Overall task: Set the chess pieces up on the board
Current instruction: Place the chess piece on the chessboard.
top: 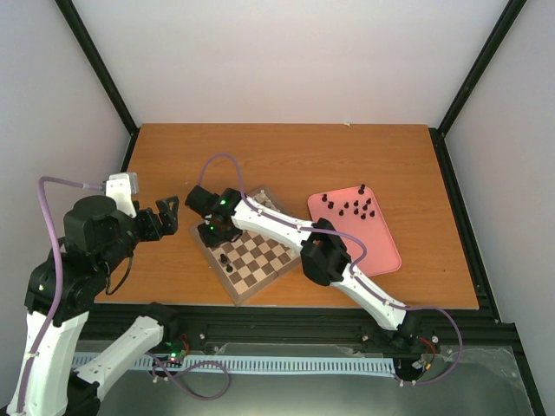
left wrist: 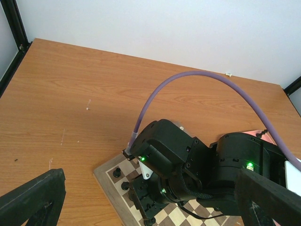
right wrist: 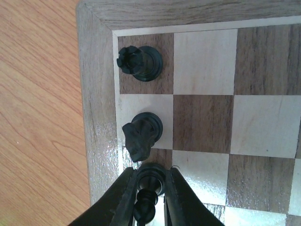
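While most of the black pieces sit on the pink tray, the overhead view shows only a few on the board, so the job looks barely begun. The right gripper hangs over the board's left corner and the left gripper is off to the side.

From the left wrist, its fingers stand wide apart, holding nothing.

From the right wrist, a rook and a knight stand on edge squares. The right gripper's fingers flank a third piece; whether they pinch it I cannot tell

The top view looks down from behind over the whole worktop; both wrist views share the board corner, the right closest.
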You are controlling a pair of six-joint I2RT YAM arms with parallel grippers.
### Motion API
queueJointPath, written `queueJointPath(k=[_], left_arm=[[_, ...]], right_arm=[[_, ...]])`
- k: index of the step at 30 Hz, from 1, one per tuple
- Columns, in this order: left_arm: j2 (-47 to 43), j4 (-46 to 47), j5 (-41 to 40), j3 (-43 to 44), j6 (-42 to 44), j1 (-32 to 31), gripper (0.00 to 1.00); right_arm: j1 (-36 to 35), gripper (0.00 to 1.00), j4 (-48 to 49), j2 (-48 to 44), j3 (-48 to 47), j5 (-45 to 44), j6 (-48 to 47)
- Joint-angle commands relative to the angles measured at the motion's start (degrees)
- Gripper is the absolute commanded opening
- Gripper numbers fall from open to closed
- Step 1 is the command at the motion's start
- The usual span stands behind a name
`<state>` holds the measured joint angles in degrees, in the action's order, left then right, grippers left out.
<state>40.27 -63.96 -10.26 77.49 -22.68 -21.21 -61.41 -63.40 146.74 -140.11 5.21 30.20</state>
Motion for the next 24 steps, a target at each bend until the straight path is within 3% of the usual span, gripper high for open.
queueJointPath(k=[1, 9, 24], left_arm=[[-0.2, -0.3, -0.3, 0.1, 1.0, 0.2, 1.00], [-0.1, -0.1, -0.3, 0.1, 1.2, 0.2, 1.00], [0.2, -0.6, -0.3, 0.8, 1.4, 0.2, 1.00]], right_arm=[[0.0, 0.20, 0.7, 0.5, -1.7, 0.5, -0.2], [0.1, 0.32, 1.8, -2.0, -1.7, 0.6, -1.1], [1.1, 0.43, -3.5, -13.7, -0.6, -7.0, -1.2]])
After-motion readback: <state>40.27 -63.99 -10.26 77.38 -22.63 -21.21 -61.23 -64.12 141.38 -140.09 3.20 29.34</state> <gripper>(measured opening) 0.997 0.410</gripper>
